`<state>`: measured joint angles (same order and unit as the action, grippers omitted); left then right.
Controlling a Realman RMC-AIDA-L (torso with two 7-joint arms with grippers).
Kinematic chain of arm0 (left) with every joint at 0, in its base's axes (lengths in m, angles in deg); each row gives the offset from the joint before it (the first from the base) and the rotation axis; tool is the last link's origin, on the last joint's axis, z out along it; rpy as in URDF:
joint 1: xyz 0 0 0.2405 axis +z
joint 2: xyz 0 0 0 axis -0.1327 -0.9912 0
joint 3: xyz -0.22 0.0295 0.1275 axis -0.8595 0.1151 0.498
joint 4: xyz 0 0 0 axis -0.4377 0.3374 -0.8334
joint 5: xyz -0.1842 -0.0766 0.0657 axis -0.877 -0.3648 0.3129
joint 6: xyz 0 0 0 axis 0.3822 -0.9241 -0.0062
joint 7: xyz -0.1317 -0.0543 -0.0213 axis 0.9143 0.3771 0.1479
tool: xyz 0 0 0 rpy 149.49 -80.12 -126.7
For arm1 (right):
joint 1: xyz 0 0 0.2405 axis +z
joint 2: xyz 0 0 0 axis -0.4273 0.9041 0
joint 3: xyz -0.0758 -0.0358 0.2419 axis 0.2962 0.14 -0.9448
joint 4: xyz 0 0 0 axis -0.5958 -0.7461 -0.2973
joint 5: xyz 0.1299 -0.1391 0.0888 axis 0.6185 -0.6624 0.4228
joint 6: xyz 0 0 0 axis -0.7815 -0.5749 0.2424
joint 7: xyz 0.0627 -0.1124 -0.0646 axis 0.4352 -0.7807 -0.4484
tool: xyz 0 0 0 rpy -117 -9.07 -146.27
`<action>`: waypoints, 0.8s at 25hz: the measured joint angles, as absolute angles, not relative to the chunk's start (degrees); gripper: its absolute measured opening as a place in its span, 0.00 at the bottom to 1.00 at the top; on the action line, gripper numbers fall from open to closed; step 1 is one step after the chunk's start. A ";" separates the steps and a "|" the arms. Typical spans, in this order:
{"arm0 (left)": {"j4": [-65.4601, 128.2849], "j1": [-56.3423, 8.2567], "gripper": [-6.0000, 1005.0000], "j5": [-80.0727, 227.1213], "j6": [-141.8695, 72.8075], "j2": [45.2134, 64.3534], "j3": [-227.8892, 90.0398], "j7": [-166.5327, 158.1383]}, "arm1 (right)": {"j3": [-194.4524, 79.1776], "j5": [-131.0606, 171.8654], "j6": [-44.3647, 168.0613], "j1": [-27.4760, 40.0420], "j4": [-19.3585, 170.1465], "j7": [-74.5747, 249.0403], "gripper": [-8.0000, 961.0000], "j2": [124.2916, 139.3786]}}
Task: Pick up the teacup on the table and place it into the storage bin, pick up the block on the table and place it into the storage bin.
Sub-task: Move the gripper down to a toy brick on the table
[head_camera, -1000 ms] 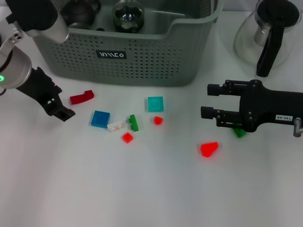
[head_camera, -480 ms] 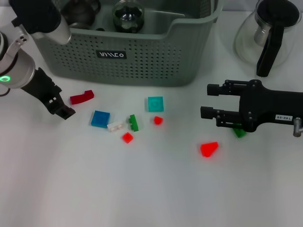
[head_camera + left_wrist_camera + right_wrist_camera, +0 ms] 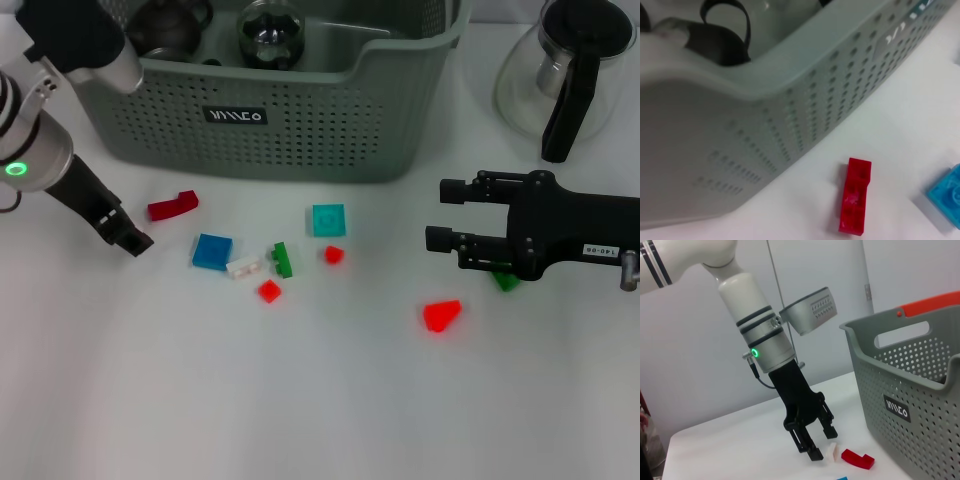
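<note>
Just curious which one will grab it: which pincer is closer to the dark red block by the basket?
Left. The left pincer hangs just beside the dark red block, while the right pincer sits far across the table.

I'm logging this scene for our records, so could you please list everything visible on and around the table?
Storage bin: 1, grey-green, perforated, at the table's far side; dark round vessels inside, too unclear to name.
Glass pot: 1, clear with black handle, far right of the table.
Dark red block: 1, just in front of the bin, towards the left.
Blue block: 1, centre-left.
White block: 1, beside the blue one.
Green blocks: 2, one at centre, one partly hidden under the right gripper.
Teal block: 1, centre.
Small red blocks: 2, centre and.
Red wedge block: 1, centre-right.
Table: 1, white.
Left gripper: black, open, left of the dark red block.
Right gripper: black, open, at the right.
</note>
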<state>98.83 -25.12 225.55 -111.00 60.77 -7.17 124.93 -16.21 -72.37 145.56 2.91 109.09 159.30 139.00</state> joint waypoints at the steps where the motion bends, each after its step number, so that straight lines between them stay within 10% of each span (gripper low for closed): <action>1: 98.34 -25.22 0.70 225.55 -110.64 60.77 -7.17 124.96 | -16.21 -72.38 145.56 2.91 109.09 159.30 0.70 139.00; 20: 93.75 -26.31 0.70 225.54 -107.38 60.10 -6.76 127.27 | -16.21 -72.38 145.69 2.79 108.46 159.21 0.70 138.93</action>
